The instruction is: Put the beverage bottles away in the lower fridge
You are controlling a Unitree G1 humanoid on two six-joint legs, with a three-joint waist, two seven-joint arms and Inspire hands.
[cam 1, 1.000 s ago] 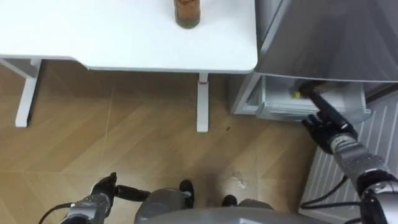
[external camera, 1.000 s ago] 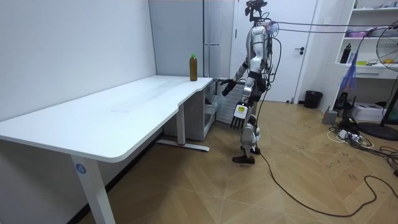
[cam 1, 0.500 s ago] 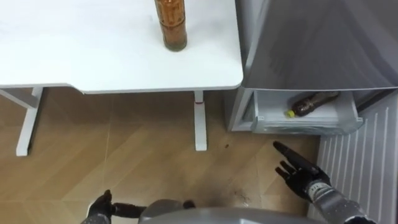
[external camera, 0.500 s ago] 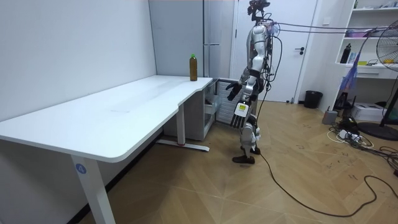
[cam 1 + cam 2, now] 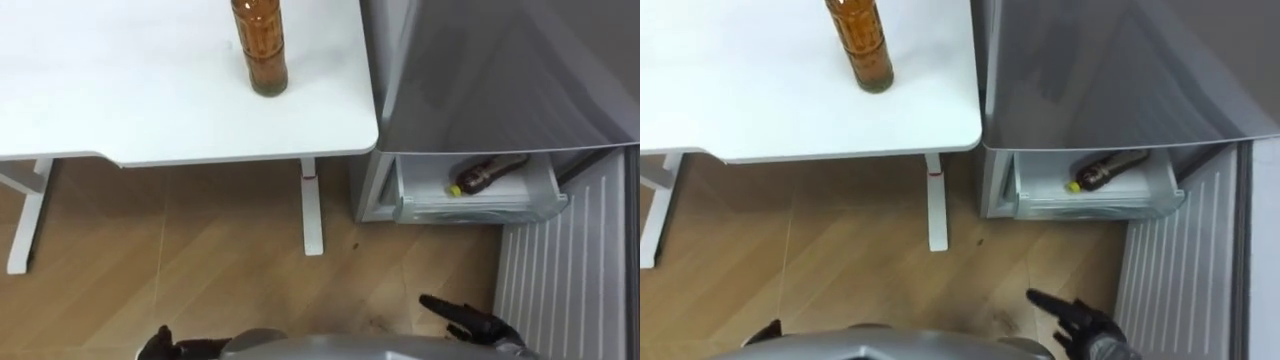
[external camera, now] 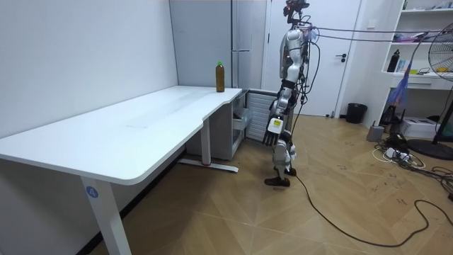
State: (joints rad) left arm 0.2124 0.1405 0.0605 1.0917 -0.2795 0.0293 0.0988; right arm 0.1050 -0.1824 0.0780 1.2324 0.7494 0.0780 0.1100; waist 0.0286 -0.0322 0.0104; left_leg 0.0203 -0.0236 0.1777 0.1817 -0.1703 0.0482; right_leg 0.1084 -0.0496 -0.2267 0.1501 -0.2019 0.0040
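1st bottle [image 5: 488, 173] lies on its side in drawer [image 5: 470, 208], well apart fr. R hand [image 5: 468, 322]. 2nd bottle [image 5: 259, 45] upright on table [image 5: 120, 110]. R hand low near robot's body, fingers straight, empty. L hand [image 5: 155, 345] at bottom edge, state can't tell.

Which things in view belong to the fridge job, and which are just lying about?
Job: upright bottle on the white table; second bottle, lying in the lower fridge drawer; open fridge door; right hand, open, empty.
Lying about: bin, fan, shelves and floor cables, at the room view's right.
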